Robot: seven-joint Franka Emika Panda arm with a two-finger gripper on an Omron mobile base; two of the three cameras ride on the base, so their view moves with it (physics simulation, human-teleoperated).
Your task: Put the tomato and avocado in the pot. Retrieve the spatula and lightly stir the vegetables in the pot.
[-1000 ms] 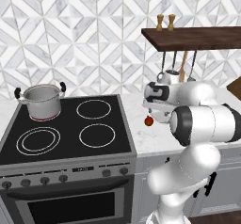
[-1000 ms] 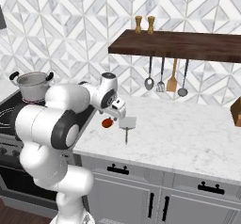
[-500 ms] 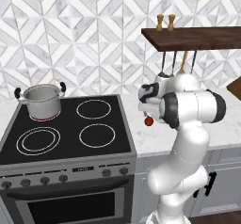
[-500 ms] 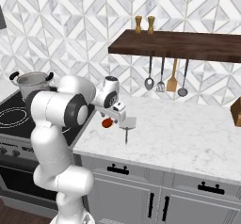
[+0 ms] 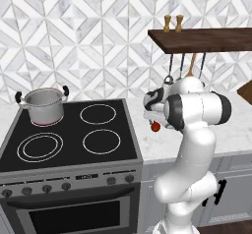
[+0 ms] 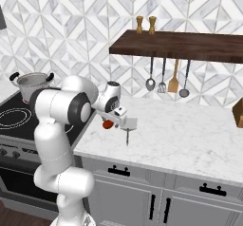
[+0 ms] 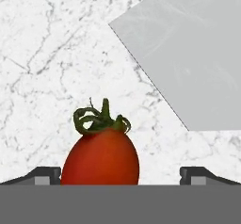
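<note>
The tomato (image 7: 100, 155) sits between the wide-open tool's (image 7: 120, 173) fingers, ungripped.

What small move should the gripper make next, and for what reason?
Probably it should go down a little more and then close on the tomato. In the hand view the gripper is open, with the tomato standing between its tips on the marble counter, not yet gripped. The spatula blade lies just beside it.

tomato (image 7: 100, 153) base cut off (spatula (image 7: 188, 53) blade too).
</note>
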